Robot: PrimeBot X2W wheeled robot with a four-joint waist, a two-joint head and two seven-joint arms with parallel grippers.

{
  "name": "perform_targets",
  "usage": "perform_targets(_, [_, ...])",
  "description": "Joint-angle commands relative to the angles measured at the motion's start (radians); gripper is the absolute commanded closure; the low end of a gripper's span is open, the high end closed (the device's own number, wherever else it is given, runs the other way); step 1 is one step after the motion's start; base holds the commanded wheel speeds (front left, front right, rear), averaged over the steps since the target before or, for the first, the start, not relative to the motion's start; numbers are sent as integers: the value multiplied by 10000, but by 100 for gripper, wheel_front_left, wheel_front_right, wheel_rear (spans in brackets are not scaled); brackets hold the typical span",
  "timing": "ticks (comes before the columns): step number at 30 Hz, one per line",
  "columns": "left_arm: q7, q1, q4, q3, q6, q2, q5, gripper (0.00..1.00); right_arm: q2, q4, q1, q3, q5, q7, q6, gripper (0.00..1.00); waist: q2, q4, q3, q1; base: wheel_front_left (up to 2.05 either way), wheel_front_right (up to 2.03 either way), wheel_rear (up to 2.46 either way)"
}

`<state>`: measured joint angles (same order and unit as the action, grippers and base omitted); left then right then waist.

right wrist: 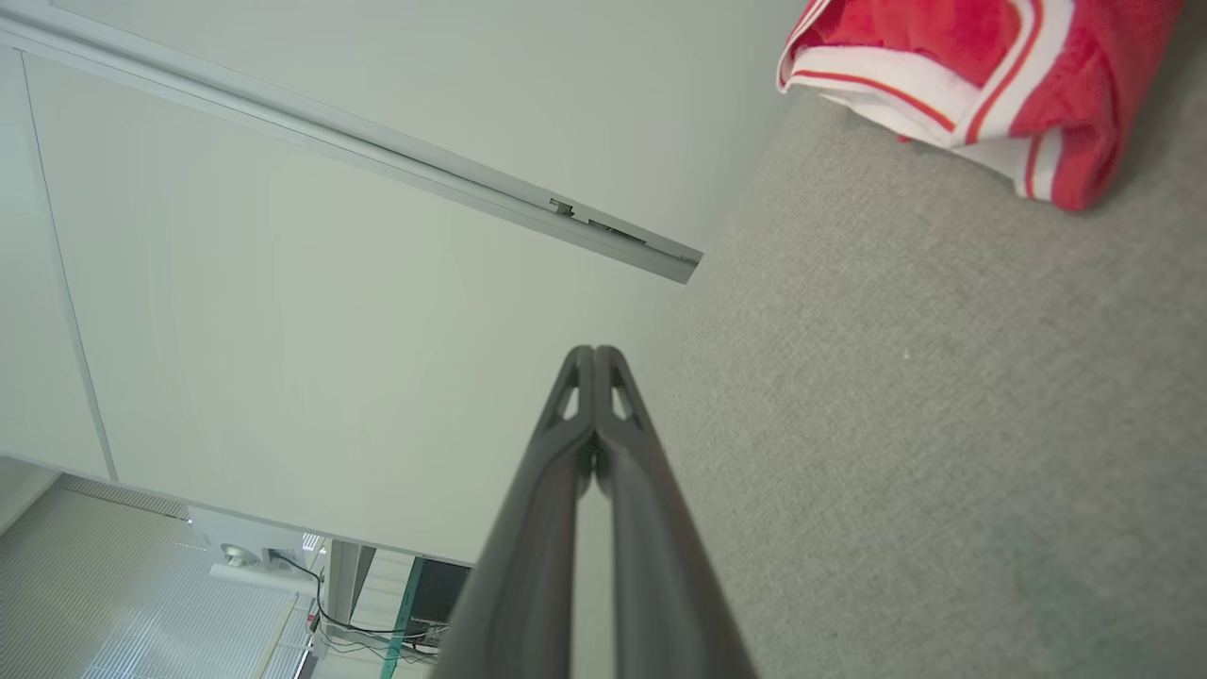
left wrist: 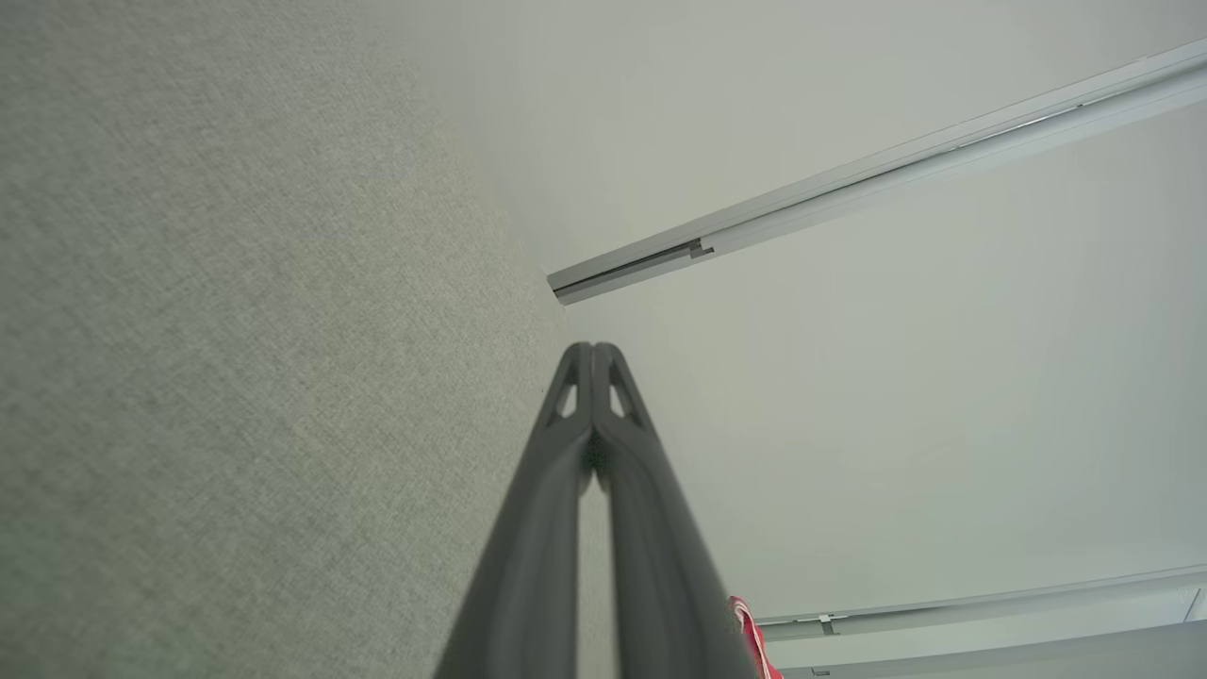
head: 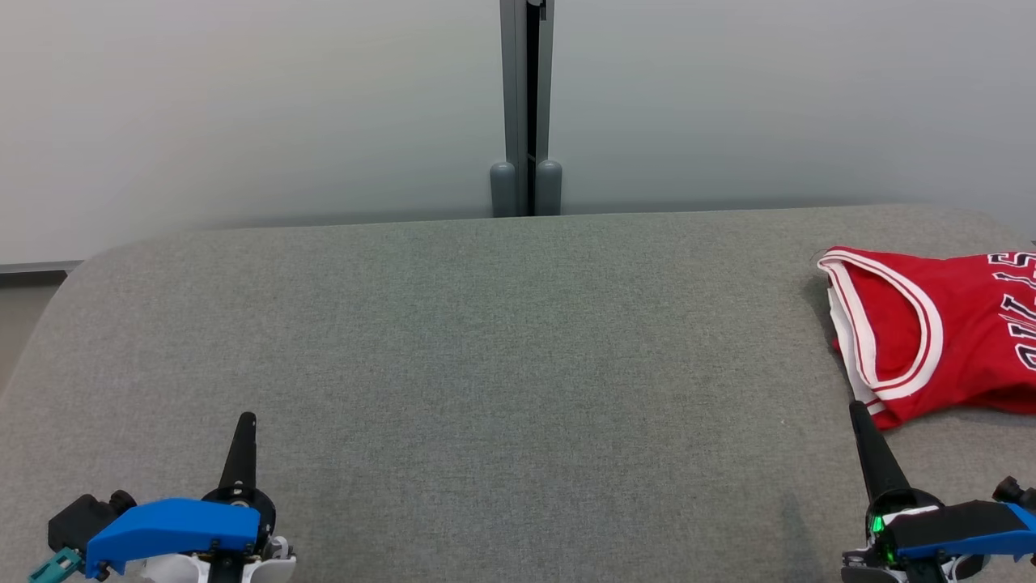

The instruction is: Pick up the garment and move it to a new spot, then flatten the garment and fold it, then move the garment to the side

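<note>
On the head camera I get only part of the garment (head: pixel 955 324): the picture's right edge cuts it off. Its black lettering (head: pixel 1021 312) runs out of frame too, so I can't read it. On the left wrist camera the garment (left wrist: pixel 752 641) is a red sliver, the rest hidden behind a finger (left wrist: pixel 660 528). The right wrist camera crops it at the top. The left gripper (head: pixel 246 421) and right gripper (head: pixel 856 409) lose their bodies at the bottom edge. The cables (right wrist: pixel 325 613) and gear beyond the partition are too small to identify.
</note>
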<state>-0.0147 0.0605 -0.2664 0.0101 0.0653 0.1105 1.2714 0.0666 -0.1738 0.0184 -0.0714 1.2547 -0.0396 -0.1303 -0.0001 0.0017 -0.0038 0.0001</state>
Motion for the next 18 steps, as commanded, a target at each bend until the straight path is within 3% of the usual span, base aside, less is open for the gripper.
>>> perform_targets(1, [-77,211,101,-154,96,-37,264,100,69,2,296,-36,346,-52,-6,100,1,0,3,-1,0,0,0])
perform_targets(18, [-448,343,152,-586,343,-257,1507,100,53,-280,539,-100,1685,-263,-7,100,1,-6,26,-1,0,0,0])
